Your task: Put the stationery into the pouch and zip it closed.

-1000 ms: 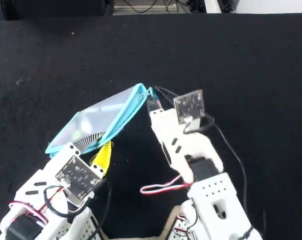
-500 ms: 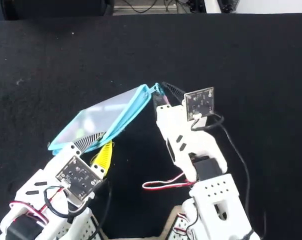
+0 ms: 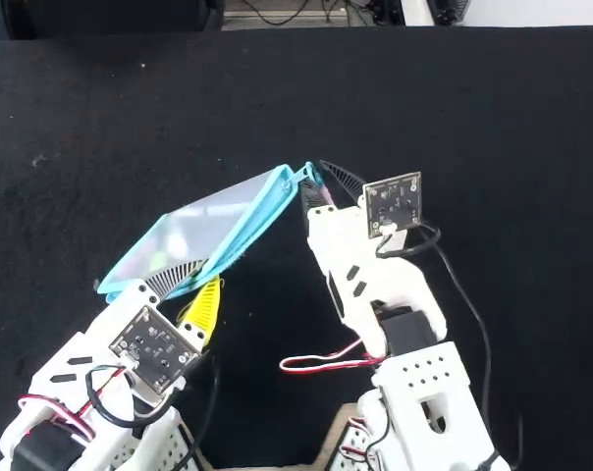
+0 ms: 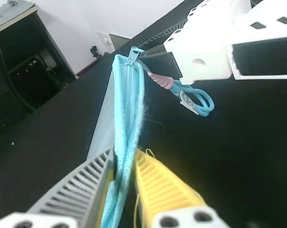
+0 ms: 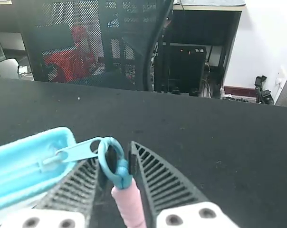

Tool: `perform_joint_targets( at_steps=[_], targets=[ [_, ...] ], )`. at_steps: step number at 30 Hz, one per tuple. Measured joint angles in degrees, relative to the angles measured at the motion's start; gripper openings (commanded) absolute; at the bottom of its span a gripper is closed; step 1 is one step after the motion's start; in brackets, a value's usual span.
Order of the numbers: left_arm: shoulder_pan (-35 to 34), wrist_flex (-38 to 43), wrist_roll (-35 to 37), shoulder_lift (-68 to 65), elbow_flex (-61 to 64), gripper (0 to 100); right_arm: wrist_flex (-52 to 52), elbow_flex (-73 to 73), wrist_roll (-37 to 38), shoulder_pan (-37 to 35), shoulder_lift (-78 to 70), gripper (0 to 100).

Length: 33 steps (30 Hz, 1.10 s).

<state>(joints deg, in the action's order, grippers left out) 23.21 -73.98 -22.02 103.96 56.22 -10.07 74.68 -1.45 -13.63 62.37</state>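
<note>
I see the pouch [image 3: 213, 231] over the black table [image 3: 473, 118], stretched between my two arms. My left gripper [image 4: 124, 159] is clenched on the blue zipper edge at the near end of the pouch, with the gray finger on one side and the yellow finger on the other. My right gripper [image 5: 116, 159] is closed on the blue cord loop [image 5: 109, 154] of the zipper pull [image 5: 77, 149] at the far end. A pink bead [image 5: 127, 204] sits on this cord, between the fingers.
</note>
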Motion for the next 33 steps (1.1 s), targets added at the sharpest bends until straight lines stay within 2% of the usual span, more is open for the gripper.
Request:
perform_joint_targets(
  at_steps=[33],
  targets=[
    [0.0,0.0,0.0,0.0,0.0,3,0.0,1.23,0.0,0.0,0.53,1.1]
  ],
)
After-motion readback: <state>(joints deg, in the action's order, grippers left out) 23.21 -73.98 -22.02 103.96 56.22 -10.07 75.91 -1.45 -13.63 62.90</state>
